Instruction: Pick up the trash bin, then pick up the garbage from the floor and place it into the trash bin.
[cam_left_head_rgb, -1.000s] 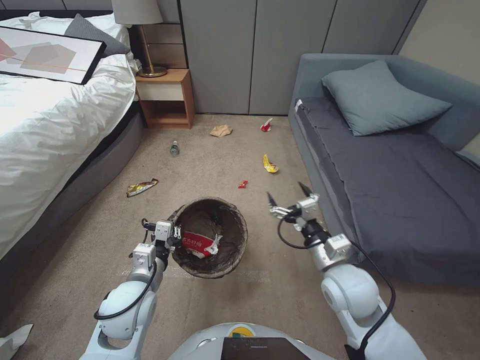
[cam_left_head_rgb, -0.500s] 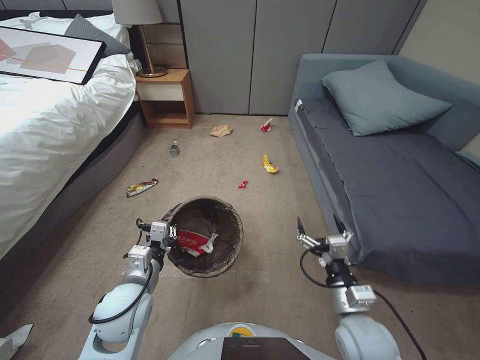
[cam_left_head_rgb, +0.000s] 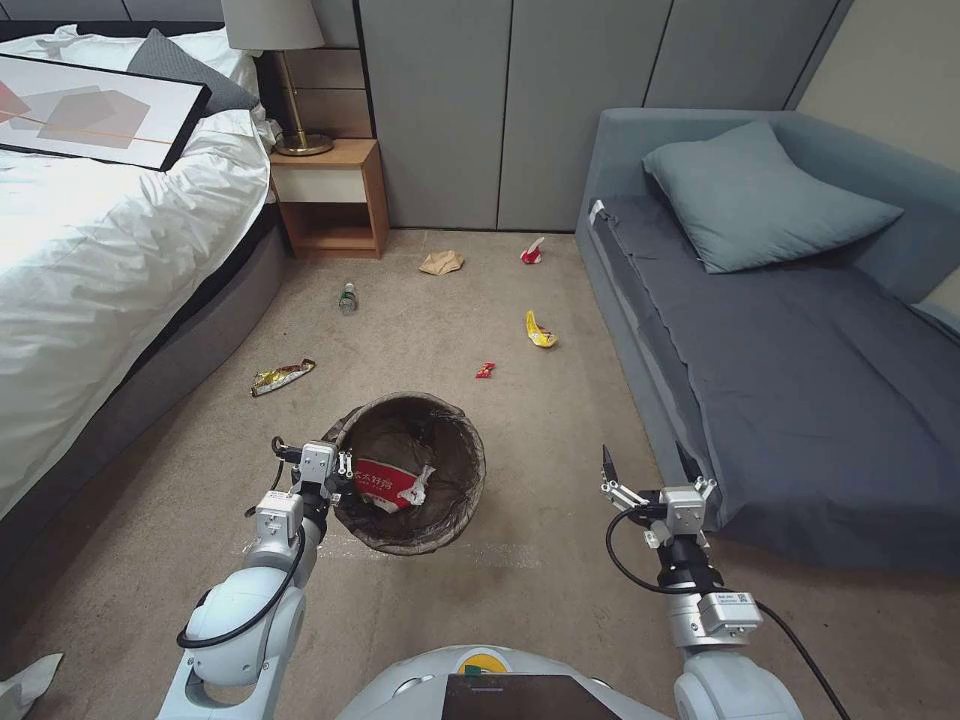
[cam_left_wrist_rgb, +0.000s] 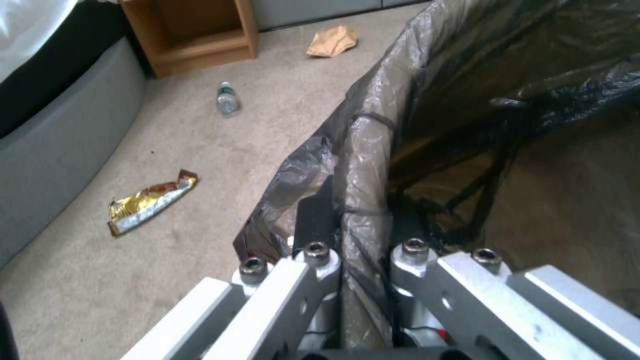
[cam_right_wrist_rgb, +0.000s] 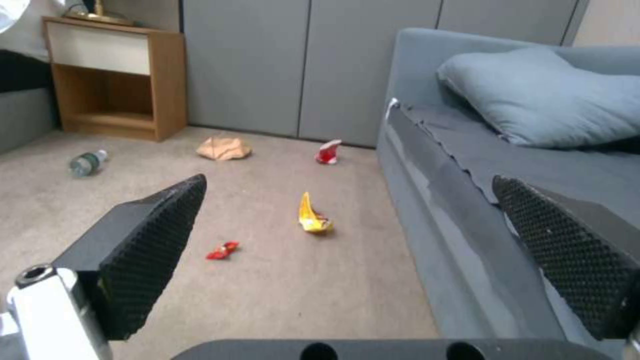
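The trash bin (cam_left_head_rgb: 470, 440), lined with a dark bag, hangs low before me. My left gripper (cam_left_head_rgb: 338, 468) is shut on its near-left rim; the left wrist view shows the fingers (cam_left_wrist_rgb: 313, 220) clamping the liner-covered edge. A red-and-white cup (cam_left_head_rgb: 392, 487) lies inside. My right gripper (cam_left_head_rgb: 645, 465) stands open and holds nothing, by the sofa's front corner. Garbage on the carpet: a gold wrapper (cam_left_head_rgb: 282, 375), a small bottle (cam_left_head_rgb: 348, 297), a tan paper bag (cam_left_head_rgb: 441, 262), a red-and-white cup (cam_left_head_rgb: 532, 251), a yellow wrapper (cam_right_wrist_rgb: 312, 215) and a small red wrapper (cam_right_wrist_rgb: 223, 250).
A bed (cam_left_head_rgb: 90, 260) runs along the left and a grey sofa (cam_left_head_rgb: 800, 380) along the right. A wooden nightstand (cam_left_head_rgb: 330, 195) with a lamp stands at the back wall. A white scrap (cam_left_head_rgb: 25, 680) lies at the near left. The litter lies on open carpet between bed and sofa.
My right gripper has drawn back from beside the bin toward me and to the right, staying open. The bin and left gripper have shifted slightly left.
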